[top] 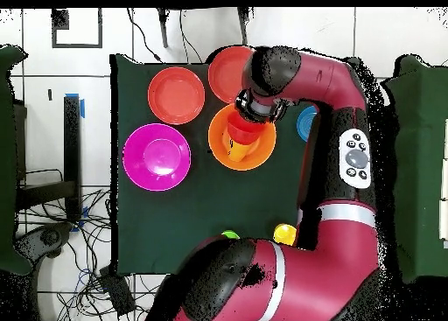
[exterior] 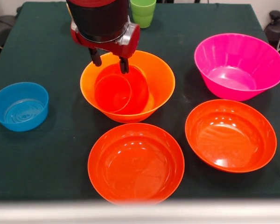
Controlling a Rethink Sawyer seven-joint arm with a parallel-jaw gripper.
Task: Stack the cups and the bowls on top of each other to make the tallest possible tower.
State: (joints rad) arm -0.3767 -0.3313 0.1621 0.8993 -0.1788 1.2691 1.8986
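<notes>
1. While the red and black arm (top: pixel 324 90) reaches down from above, the claw (exterior: pixel 110 59) hangs over the far rim of the big orange bowl (exterior: pixel 158 79).
2. Its two dark fingers (exterior: pixel 124 64) stand a little apart, at the top edge of a small red cup (exterior: pixel 113 93). I cannot tell if they pinch that edge or only hang by it.
3. That small cup lies tipped on its side inside the big orange bowl, right under the claw, with its open mouth turned to the camera in the front view.
4. Behind the claw, near the far edge of the worktop (exterior: pixel 46 149), stand green cups (exterior: pixel 143 11), one in the other.
5. In the front view, a big pink bowl (exterior: pixel 240 65) sits well off to the claw's right side of the picture.
6. A small blue bowl (exterior: pixel 19 106) sits well off to the other side.
7. Nearer the camera than the claw, two wide red-orange bowls lie side by side: one (exterior: pixel 136 162) just in front of the big orange bowl, one (exterior: pixel 230 135) in front of the pink bowl.
8. All these bowls stand open side up, each alone.
9. From overhead, a yellow cup (top: pixel 283 233) shows by the robot's base.
</notes>
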